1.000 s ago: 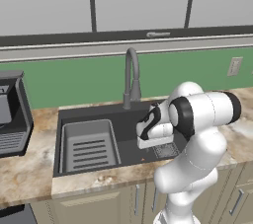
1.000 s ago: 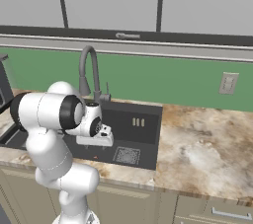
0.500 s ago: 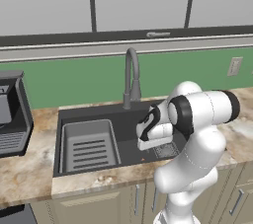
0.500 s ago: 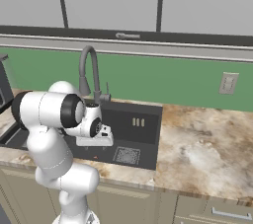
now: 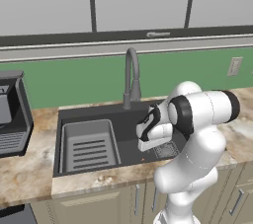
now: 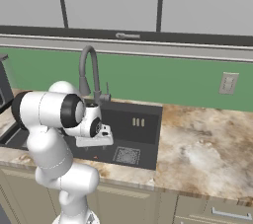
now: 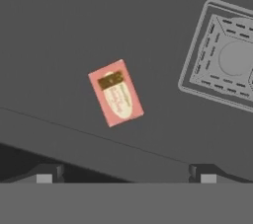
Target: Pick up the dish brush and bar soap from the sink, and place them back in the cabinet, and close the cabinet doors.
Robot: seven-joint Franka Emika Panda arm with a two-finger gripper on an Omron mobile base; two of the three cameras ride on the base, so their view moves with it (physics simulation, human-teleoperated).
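1. The gripper [image 7: 126,174] points down into the sink [image 5: 99,114], and in the hand view its two dark fingertips [image 7: 45,173] stand far apart at the bottom edge, spread wide with nothing between them.
2. The bar soap [image 7: 116,93] lies flat on the dark sink floor, a pinkish-red rectangle with a pale oval label and a small brown mark at one end.
3. In the hand view the soap sits above the gap between the fingertips, a little toward the left tip, turned at a slant to the line joining the two tips. It is apart from both tips; neither touches it.
4. The square drain grate [image 7: 222,60] lies on the sink floor to the upper right of the soap in the hand view, near it but not touching.
5. In the left base view the soap [image 5: 144,159] shows as an orange speck on the sink floor near the front wall, just below the hand and left of the grate [image 5: 165,151].
6. The grey ribbed tray insert [image 5: 89,145] fills the left part of the sink, well apart from the soap.
7. The gooseneck faucet [image 5: 130,77] rises behind the sink, beyond the hand.
8. In the right base view the hand [image 6: 94,139] hangs over the sink beside the grate [image 6: 127,156].
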